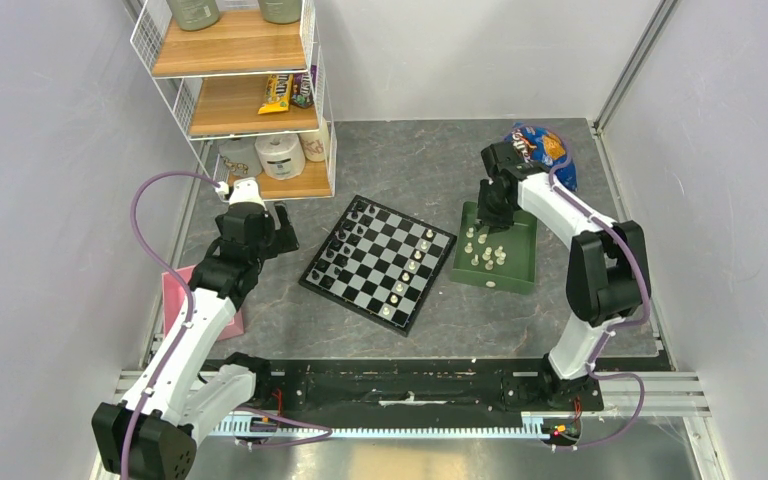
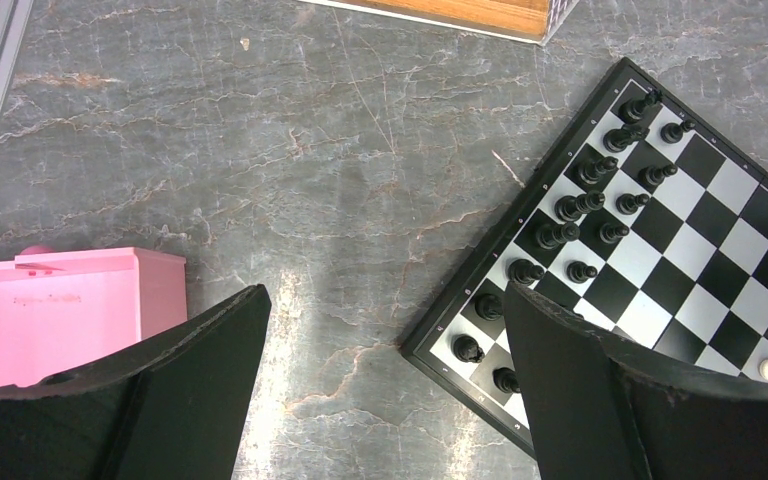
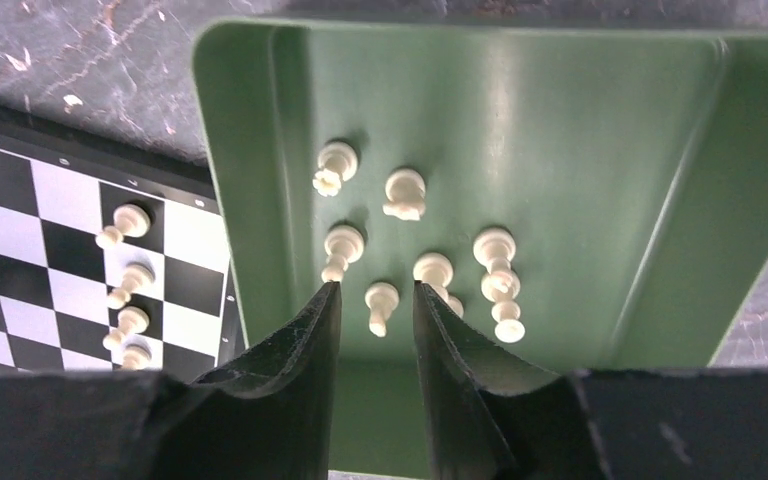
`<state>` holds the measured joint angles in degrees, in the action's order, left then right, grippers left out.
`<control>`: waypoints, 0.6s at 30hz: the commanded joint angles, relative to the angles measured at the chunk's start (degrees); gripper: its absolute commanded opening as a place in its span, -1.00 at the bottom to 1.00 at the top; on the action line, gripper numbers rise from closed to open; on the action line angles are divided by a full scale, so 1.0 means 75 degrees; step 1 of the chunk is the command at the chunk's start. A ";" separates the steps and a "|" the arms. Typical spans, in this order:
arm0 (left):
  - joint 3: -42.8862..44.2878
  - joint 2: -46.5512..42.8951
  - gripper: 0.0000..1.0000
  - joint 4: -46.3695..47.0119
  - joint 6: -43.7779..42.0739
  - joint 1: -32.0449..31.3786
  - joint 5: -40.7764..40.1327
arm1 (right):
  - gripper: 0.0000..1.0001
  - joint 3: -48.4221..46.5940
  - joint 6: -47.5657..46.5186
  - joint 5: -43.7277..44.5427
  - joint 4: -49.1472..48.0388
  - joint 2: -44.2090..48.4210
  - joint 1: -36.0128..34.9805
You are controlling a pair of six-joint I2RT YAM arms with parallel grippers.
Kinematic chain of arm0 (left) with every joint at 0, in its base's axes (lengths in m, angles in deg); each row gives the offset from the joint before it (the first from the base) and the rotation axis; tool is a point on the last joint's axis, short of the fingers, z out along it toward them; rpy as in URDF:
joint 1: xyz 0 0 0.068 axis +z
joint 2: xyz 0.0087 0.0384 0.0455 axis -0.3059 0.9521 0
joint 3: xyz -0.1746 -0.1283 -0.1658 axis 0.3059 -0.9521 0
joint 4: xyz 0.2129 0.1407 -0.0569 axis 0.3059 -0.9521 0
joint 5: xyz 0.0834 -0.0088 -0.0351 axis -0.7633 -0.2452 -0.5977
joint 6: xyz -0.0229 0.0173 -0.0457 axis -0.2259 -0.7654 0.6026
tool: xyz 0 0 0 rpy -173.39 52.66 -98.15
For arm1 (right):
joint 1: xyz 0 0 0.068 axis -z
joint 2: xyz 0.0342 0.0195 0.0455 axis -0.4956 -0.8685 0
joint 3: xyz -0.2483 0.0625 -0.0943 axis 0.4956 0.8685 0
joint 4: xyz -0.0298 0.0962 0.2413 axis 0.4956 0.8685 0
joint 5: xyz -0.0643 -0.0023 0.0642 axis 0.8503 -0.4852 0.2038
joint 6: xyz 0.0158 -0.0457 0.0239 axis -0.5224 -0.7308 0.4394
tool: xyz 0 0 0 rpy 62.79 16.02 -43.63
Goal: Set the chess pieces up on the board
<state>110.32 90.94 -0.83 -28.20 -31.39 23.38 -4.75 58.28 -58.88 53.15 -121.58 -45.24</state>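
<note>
The board lies at an angle mid-table. Black figures fill its left two rows. Several cream chess pieces stand along its right edge, also in the right wrist view. More cream pieces stand and lie in the green tray, to the right of the board. My right gripper is closing low over the tray, fingertips either side of a cream pawn without touching it. My left gripper is open and empty above bare table, left of the board's corner.
A pink box sits left of my left gripper. A wire rack with wooden shelves stands at the back left. A blue snack bag lies behind the right arm. The tray's walls rise round the pieces.
</note>
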 commanded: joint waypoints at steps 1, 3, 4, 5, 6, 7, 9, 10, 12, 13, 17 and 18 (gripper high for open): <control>0.0074 0.0024 0.88 0.0140 -0.0072 0.0030 -0.0050 | -0.21 -0.0686 -0.0416 -0.0259 -0.0273 -0.0316 -0.0017; 0.0074 0.0010 0.88 0.0140 -0.0077 0.0030 -0.0065 | -0.22 -0.0808 -0.0471 -0.0319 -0.0272 -0.0476 -0.0027; 0.0077 0.0000 0.88 0.0139 -0.0076 0.0030 -0.0071 | -0.22 -0.0865 -0.0501 -0.0335 -0.0272 -0.0567 -0.0024; 0.0065 -0.0017 0.88 0.0140 -0.0085 0.0030 -0.0081 | -0.22 -0.0903 -0.0504 -0.0344 -0.0274 -0.0639 -0.0038; 0.0071 -0.0029 0.88 0.0140 -0.0085 0.0031 -0.0076 | -0.22 -0.0931 -0.0525 -0.0381 -0.0272 -0.0714 -0.0039; 0.0062 -0.0034 0.88 0.0140 -0.0077 0.0030 -0.0076 | -0.23 -0.0968 -0.0552 -0.0416 -0.0278 -0.0780 -0.0045; 0.0062 -0.0035 0.88 0.0140 -0.0075 0.0030 -0.0070 | -0.23 -0.1004 -0.0580 -0.0463 -0.0300 -0.0892 -0.0082; 0.0073 -0.0026 0.88 0.0140 -0.0071 0.0030 -0.0060 | -0.23 -0.1027 -0.0587 -0.0465 -0.0316 -0.0940 -0.0102; 0.0083 -0.0024 0.88 0.0140 -0.0065 0.0030 -0.0049 | -0.23 -0.1074 -0.0588 -0.0462 -0.0337 -0.1061 -0.0142; 0.0080 -0.0030 0.88 0.0140 -0.0065 0.0030 -0.0046 | -0.24 -0.1097 -0.0584 -0.0445 -0.0351 -0.1116 -0.0165; 0.0074 -0.0035 0.87 0.0143 -0.0065 0.0030 -0.0035 | -0.25 -0.1180 -0.0601 -0.0415 -0.0440 -0.1339 -0.0223; 0.0074 -0.0035 0.88 0.0140 -0.0073 0.0030 -0.0019 | -0.26 -0.1217 -0.0610 -0.0414 -0.0450 -0.1408 -0.0231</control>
<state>110.32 90.94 -0.83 -28.20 -31.39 23.38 -10.82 54.82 -61.61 51.36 -130.87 -46.44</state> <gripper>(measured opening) 0.941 0.378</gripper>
